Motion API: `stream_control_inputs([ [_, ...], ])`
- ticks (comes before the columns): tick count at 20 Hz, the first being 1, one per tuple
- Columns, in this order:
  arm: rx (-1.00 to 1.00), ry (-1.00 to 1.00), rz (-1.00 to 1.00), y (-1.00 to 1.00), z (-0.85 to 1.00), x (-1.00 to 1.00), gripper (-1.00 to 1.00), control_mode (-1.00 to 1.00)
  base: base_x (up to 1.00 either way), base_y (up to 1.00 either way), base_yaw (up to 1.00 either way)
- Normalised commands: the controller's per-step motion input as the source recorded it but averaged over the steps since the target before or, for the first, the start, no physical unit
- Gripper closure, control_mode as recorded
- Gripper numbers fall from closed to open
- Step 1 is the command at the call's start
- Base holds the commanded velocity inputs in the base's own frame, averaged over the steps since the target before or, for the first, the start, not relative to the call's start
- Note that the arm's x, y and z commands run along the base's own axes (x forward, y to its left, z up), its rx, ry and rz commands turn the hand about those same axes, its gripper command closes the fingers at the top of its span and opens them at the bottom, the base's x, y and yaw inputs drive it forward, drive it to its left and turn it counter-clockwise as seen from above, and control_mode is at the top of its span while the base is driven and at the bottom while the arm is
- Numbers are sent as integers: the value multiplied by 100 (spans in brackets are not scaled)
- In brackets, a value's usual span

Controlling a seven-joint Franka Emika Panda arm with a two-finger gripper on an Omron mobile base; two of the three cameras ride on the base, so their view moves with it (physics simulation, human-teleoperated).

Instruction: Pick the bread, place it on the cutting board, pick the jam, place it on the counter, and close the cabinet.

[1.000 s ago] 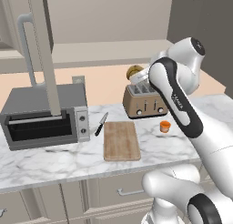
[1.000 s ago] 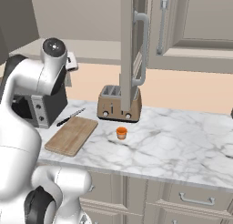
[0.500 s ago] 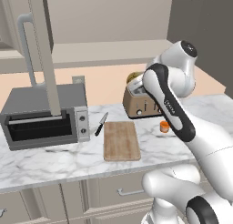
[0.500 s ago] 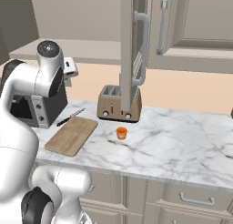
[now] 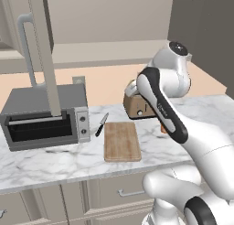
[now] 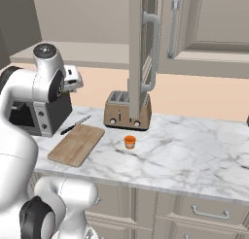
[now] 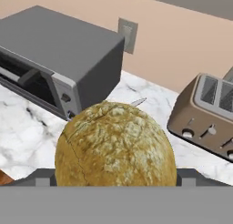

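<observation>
- Bread (image 7: 115, 145) sits pinched in the pincer (image 7: 115, 180), held in the air above the bench (image 7: 22, 127).
- Right base view adds the jam (image 6: 129, 141) beside the bare cutting board (image 6: 77, 144), with the cabinet (image 6: 138, 48) door open.

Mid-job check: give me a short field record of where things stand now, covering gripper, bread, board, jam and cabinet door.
gripper: shut on the bread, held above the counter
cutting board: bare, flat on counter, knife off its far edge
jam: on counter, in front of toaster
cabinet: door open, swung out over toaster
toaster oven: left of board, door open
</observation>
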Motion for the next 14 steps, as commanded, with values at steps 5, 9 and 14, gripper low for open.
stream_control_inputs([
  [5, -6, 11, -7, 0, -24, -1, 100, -100, 0, 0, 0],
  [9, -5, 10, -7, 0, -27, -2, 100, -100, 0, 0, 0],
  [14, -4, 6, -4, 0, -32, 0, 100, -100, 0, 0, 0],
])
